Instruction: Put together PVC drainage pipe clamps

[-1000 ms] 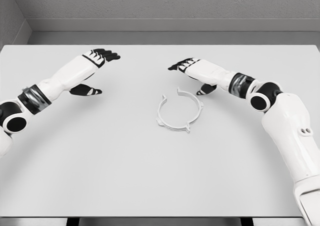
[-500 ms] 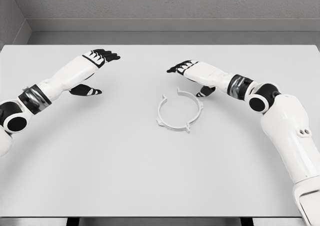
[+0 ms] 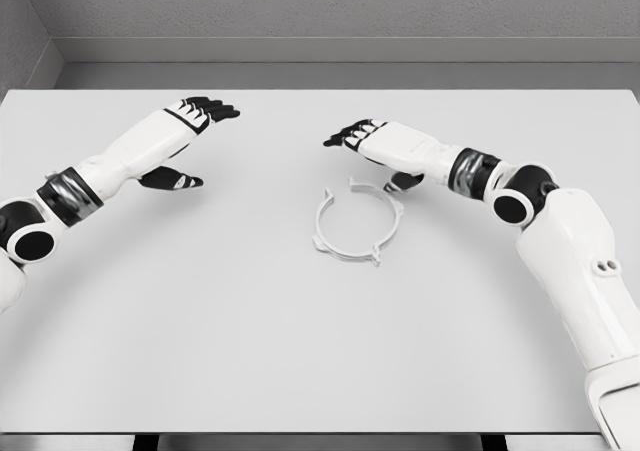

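Fingers on the right hand (image 3: 365,139) and left hand (image 3: 190,119) are spreading loosely, holding nothing; the clamp ring (image 3: 357,221) is lying on the table (image 3: 250,321), being pushed by the right thumb.

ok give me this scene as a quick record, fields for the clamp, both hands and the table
clamp: white ring-shaped pipe clamp, lying flat near table centre, gap at its upper left
right hand: open, above the table just behind the clamp, thumb pushing against it
left hand: open, far left of the clamp, holding nothing
table: white
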